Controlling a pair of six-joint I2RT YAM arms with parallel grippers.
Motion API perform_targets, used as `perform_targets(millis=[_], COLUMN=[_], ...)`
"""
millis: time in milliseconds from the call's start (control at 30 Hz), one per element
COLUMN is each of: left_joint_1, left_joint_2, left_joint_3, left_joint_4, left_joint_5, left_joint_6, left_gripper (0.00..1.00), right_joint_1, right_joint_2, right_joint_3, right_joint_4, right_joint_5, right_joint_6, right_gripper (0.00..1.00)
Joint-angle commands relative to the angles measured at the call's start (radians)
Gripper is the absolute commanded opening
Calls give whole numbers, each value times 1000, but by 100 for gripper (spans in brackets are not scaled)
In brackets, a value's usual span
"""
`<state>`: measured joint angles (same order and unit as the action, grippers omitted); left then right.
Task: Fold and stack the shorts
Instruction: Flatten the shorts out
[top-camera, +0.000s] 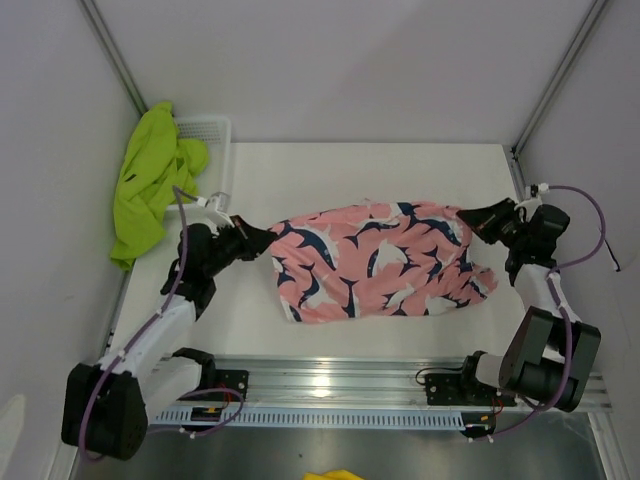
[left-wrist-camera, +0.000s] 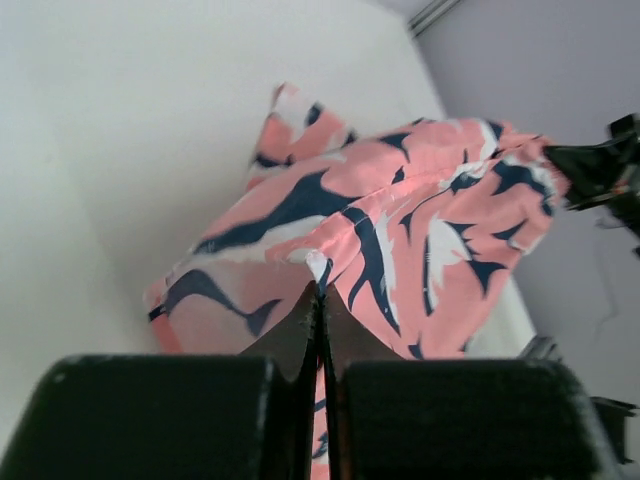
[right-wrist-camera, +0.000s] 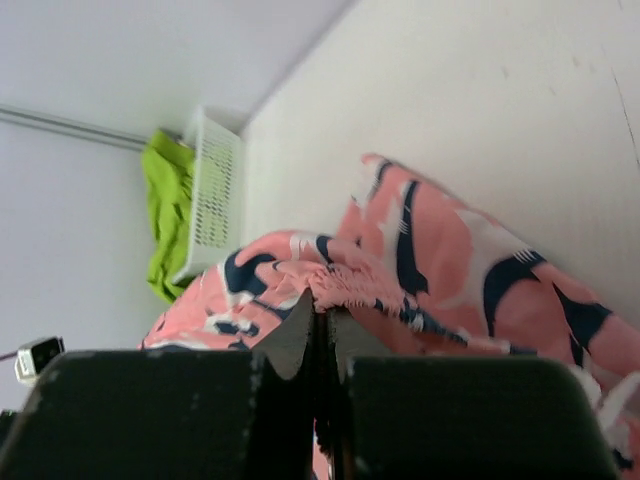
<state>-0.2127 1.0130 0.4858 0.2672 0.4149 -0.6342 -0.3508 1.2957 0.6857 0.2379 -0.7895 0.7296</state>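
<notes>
The pink shorts (top-camera: 380, 260) with a navy-and-white print are stretched across the table between my two grippers. My left gripper (top-camera: 262, 240) is shut on their left edge; the left wrist view shows the fabric (left-wrist-camera: 400, 200) pinched at the fingertips (left-wrist-camera: 305, 320). My right gripper (top-camera: 472, 220) is shut on their right edge, and the right wrist view shows bunched fabric (right-wrist-camera: 350, 285) in the jaws. The lime green shorts (top-camera: 150, 180) hang over the white mesh basket (top-camera: 212, 130) at the back left, also seen in the right wrist view (right-wrist-camera: 170, 210).
The white table (top-camera: 330, 170) is boxed in by pale walls at the back and both sides. A metal rail (top-camera: 340, 385) runs along the near edge by the arm bases. The basket stands in the back left corner (right-wrist-camera: 218, 190).
</notes>
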Motion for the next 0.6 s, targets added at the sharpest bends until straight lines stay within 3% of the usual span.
perform_targets(millis=[0, 133, 300, 433, 567], left_joint_1=[9, 10, 10, 13, 15], left_joint_2=[-154, -278, -379, -406, -378], left_joint_3=[39, 143, 319, 466, 648], left_joint_4=[21, -114, -313, -459, -601], left_joint_5=[42, 13, -19, -79, -152], left_joint_6=[-103, -104, -29, 50, 146], left_gripper=[0, 0, 0, 0, 0], right_joint_1=[-25, -27, -37, -34, -37], right_joint_2=[-62, -148, -268, -328, -375], right_joint_3=[35, 87, 218, 224, 265], right_joint_4=[156, 232, 179, 325, 322], right_joint_5=[-91, -152, -181, -188, -149], right_joint_6=[92, 188, 208, 315, 324], right_gripper=[0, 0, 0, 0, 0])
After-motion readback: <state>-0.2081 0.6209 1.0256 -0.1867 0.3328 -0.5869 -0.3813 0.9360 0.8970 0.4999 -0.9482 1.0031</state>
